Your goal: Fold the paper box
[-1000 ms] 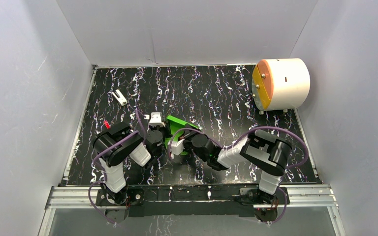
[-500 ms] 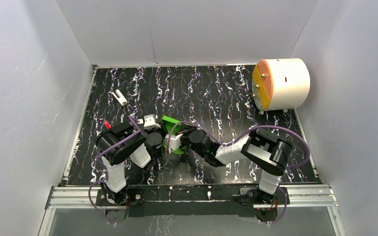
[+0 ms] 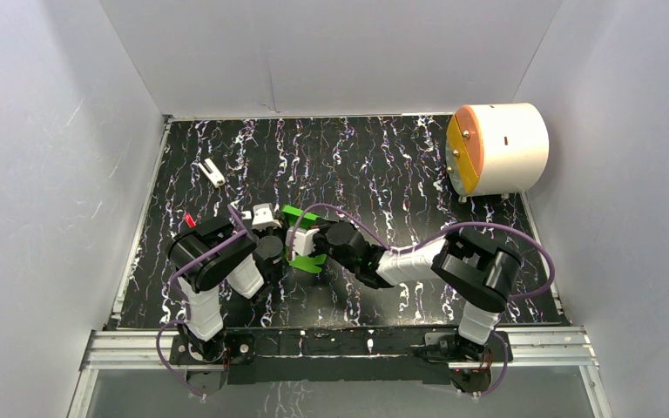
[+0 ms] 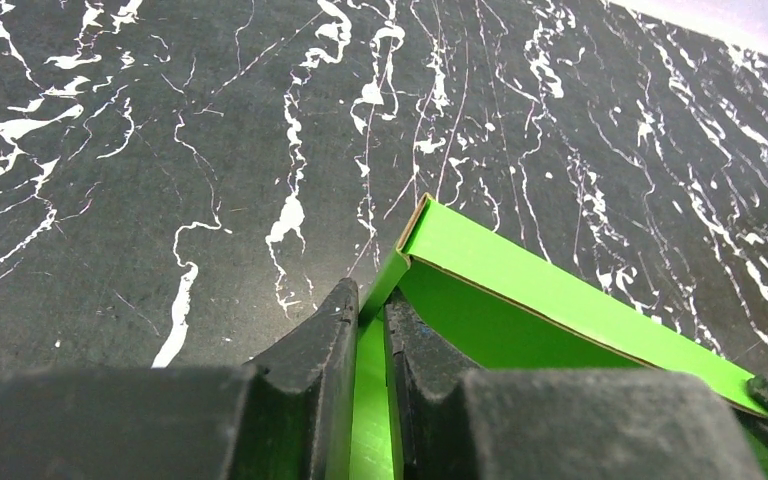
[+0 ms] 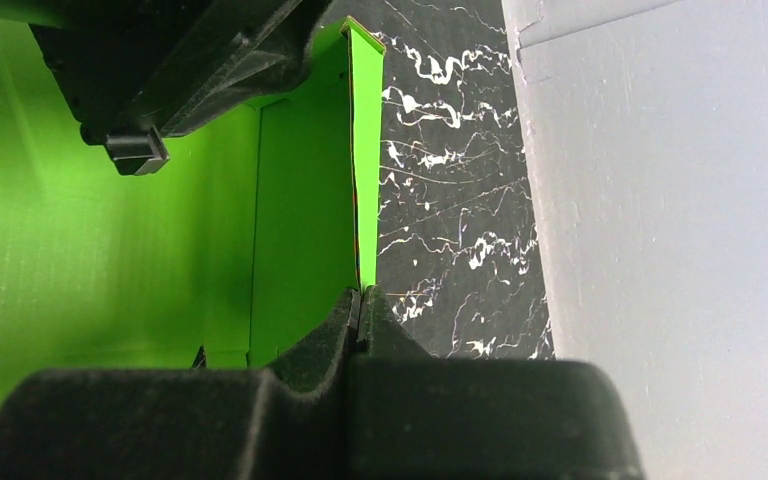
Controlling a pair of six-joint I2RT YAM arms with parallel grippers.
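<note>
The paper box (image 3: 310, 261) is bright green card, partly folded, held up between both arms just left of the table's middle. In the left wrist view my left gripper (image 4: 370, 305) is shut on one thin wall of the paper box (image 4: 520, 275), the card standing between the two black fingers (image 4: 335, 330). A folded wall runs off to the right from that corner. In the right wrist view my right gripper (image 5: 360, 296) is shut on the lower edge of an upright flap of the paper box (image 5: 160, 250). The left gripper's black body (image 5: 180, 60) reaches in above.
A large white cylinder with an orange-yellow face (image 3: 496, 148) stands at the back right. A small white piece (image 3: 212, 172) and a small red piece (image 3: 190, 220) lie at the left. White walls (image 3: 331, 52) enclose the black marbled table (image 3: 383, 165).
The right arm has edged slightly leftward with the green box. The left gripper shifted slightly with it. Both grips stay the same.
</note>
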